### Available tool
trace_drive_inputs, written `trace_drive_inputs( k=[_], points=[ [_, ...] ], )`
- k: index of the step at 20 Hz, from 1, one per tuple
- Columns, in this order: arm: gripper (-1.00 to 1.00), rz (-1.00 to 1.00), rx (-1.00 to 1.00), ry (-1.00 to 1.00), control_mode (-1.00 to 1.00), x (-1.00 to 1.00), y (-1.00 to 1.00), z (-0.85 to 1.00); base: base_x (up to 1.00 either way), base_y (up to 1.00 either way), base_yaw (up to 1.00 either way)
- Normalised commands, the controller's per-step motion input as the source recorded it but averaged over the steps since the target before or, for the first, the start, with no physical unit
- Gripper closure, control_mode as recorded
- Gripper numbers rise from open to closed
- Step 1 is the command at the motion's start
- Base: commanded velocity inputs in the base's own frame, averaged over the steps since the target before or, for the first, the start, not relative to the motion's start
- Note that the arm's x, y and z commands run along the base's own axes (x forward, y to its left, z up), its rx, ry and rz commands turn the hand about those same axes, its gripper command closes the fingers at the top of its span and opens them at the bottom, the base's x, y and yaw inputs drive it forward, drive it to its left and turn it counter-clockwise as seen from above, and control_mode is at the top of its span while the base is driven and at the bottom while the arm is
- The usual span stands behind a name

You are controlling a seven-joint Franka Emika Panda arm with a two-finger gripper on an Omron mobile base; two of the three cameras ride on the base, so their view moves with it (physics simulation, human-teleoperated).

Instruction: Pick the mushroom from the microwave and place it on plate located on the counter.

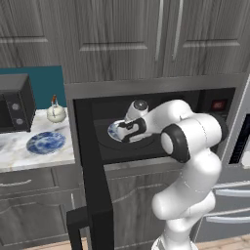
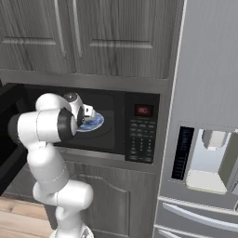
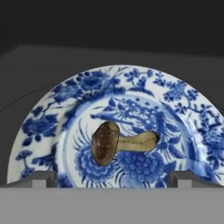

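The mushroom (image 3: pixel 117 142), brown cap with a pale stem, lies on its side at the middle of a blue-and-white patterned dish (image 3: pixel 57 118) inside the microwave (image 1: pixel 146 89) (image 2: pixel 142 132). The microwave's tall black door (image 1: pixel 93 180) hangs open to the left. My gripper (image 3: pixel 112 179) (image 1: pixel 123 131) (image 2: pixel 89 113) is inside the cavity, just above the dish, open, with the mushroom between and ahead of its fingertips (image 3: pixel 41 178). Nothing is held. The plate (image 1: pixel 45 142), round and blue, rests on the marbled counter (image 1: pixel 17 157) left of the microwave.
A small black oven with two knobs (image 1: pixel 14 103) and a pale teapot (image 1: pixel 55 113) stand behind the plate on the counter. A steel fridge with a dispenser (image 2: pixel 209 158) is right of the microwave. Grey cabinets (image 1: pixel 122 39) hang above.
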Motion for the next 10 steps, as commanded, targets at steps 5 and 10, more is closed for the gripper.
trace_drive_inputs(
  k=[5, 10],
  points=[
    [-1.00, 0.00, 0.00, 0.01, -1.00, 0.20, 0.11, 0.00, 0.00, 0.00, 0.00],
    [-1.00, 0.00, 0.00, 0.03, -1.00, 0.19, 0.01, -0.07, 0.00, 0.00, 0.00]
  ],
)
